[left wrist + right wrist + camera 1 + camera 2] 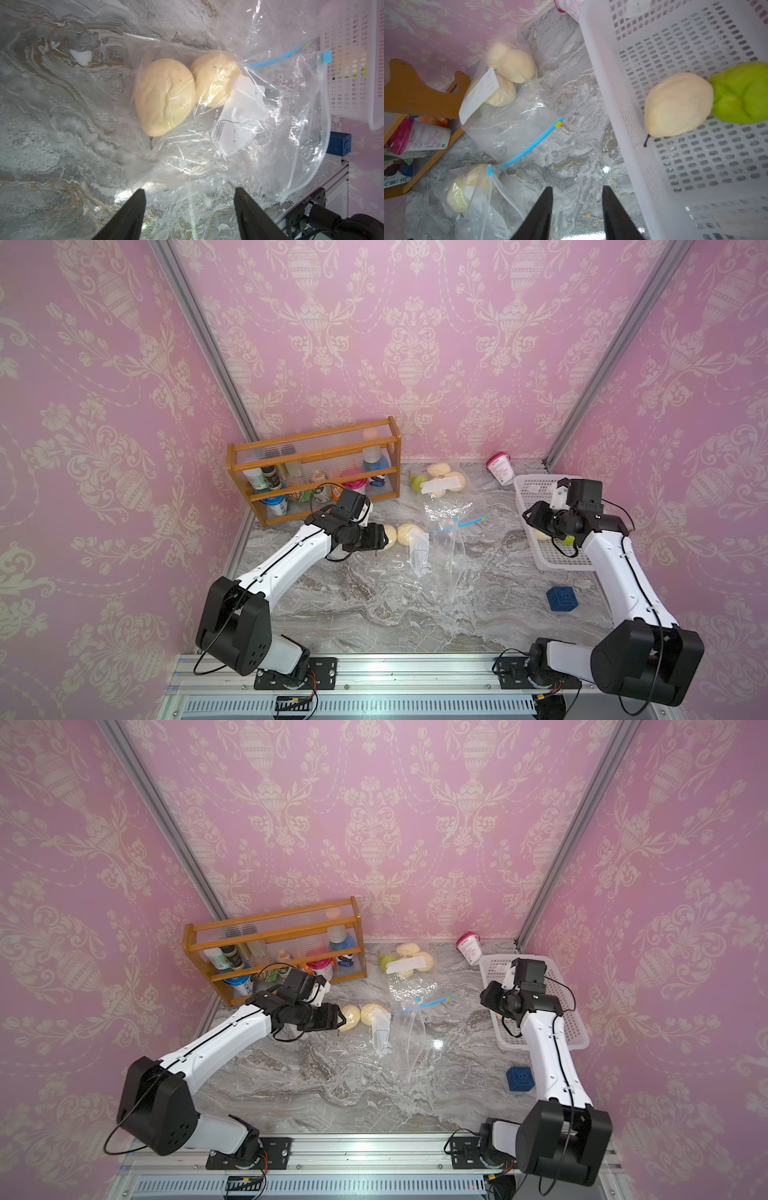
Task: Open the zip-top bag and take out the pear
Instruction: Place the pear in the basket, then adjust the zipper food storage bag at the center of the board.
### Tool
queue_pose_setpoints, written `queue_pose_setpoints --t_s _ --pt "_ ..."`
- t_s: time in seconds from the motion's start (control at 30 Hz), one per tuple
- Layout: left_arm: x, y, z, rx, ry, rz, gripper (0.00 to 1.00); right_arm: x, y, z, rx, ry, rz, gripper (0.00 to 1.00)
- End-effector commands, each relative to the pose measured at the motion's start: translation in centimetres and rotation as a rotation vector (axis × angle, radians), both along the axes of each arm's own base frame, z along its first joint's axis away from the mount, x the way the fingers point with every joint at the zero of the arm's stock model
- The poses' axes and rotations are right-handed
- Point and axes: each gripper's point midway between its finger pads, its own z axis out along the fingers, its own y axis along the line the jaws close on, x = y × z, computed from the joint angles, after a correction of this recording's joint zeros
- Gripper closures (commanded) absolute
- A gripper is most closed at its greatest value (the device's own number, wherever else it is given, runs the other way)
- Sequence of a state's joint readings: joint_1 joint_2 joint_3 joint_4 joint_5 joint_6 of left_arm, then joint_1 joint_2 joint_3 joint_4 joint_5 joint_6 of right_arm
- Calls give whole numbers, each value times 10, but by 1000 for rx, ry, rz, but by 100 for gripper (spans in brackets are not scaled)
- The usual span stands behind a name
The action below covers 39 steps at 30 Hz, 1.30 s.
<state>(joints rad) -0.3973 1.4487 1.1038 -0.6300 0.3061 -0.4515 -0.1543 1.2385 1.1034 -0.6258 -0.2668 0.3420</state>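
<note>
Left gripper (189,189): my jaws, wide and empty, hovered near the zip-top bag (291,145).
Bag: two pears (164,97) lay inside.
Right gripper (576,187): spread, empty, beside the basket (608,87) holding one pear (677,104).
Next: I judged a reach into the bag's mouth was due.

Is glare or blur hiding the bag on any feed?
Left wrist: zip-top bag wrinkles glint, pears inside look sharp. Right wrist: bright glare spot on the table, green fruit soft at the edge. In a top view: bag nearly vanishes against marble.
</note>
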Motion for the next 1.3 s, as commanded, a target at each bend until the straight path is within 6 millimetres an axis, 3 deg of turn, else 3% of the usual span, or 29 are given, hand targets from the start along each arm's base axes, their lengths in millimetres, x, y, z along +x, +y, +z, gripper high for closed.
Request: queue_pose_setpoints --t_s 0.0,0.17,0.3,0.7,0.9,1.1,1.27 --pt "2 23 4 29 -4 -3 26 -8 55 11 103 -7 135 55" --pt "15 26 -9 -48 10 -5 24 -10 121 4 259 -13 253 51" --pt "22 17 -19 -101 14 -25 24 -10 144 -18 288 37 259 50" --pt "27 14 -56 -101 103 -11 27 -9 189 -90 470 208 279 50" --pt "24 13 -69 -89 175 -12 34 -8 203 -87 531 211 303 55" --pt "18 16 -72 -79 183 -6 35 -14 201 -81 518 226 300 57" --pt "20 12 -90 -107 200 3 36 -15 203 -84 480 200 336 57"
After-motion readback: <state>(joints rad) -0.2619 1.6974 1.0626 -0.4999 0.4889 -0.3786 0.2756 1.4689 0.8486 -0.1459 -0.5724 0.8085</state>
